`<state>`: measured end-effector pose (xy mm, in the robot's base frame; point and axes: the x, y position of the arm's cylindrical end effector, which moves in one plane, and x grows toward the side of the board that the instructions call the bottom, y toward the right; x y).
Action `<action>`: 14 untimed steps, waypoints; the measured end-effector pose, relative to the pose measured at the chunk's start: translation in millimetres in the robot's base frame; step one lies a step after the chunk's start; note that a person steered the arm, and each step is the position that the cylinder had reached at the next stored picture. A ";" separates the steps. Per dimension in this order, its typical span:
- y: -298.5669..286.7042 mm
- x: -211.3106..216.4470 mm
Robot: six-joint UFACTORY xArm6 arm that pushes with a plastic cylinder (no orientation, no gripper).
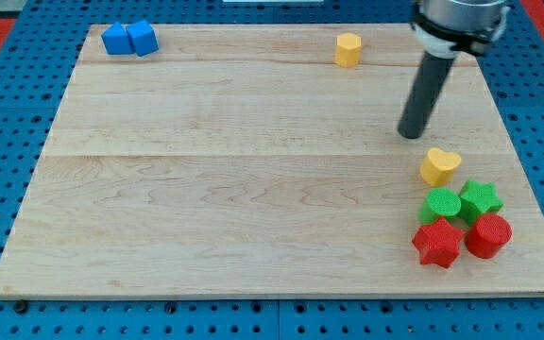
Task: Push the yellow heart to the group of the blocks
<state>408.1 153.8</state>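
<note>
No pincer on this rig, so nothing is gripped; I have only my tip (pixel 411 135), standing in the right half of the frame, above and to the left of the small yellow heart-shaped block (pixel 439 166) and clear of it. The heart lies on the pale wooden surface (pixel 234 189) at mid-right, just above the group: green round block (pixel 440 204), green star block (pixel 480 199), red star block (pixel 438 243), red round block (pixel 488 235). It sits near the green pair; I cannot tell if it touches. Judgement: the heart looks light, rigid and smooth-based, so it should slide easily and may spin if struck off-centre. Contact is best on its upper face, centred, pushing toward the frame's bottom. Elsewhere: a yellow block (pixel 348 49) at top centre, two blue blocks (pixel 129 39) at upper left.
</note>
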 end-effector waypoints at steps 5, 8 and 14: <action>36.4 41.6; 24.5 -6.2; -34.0 -143.7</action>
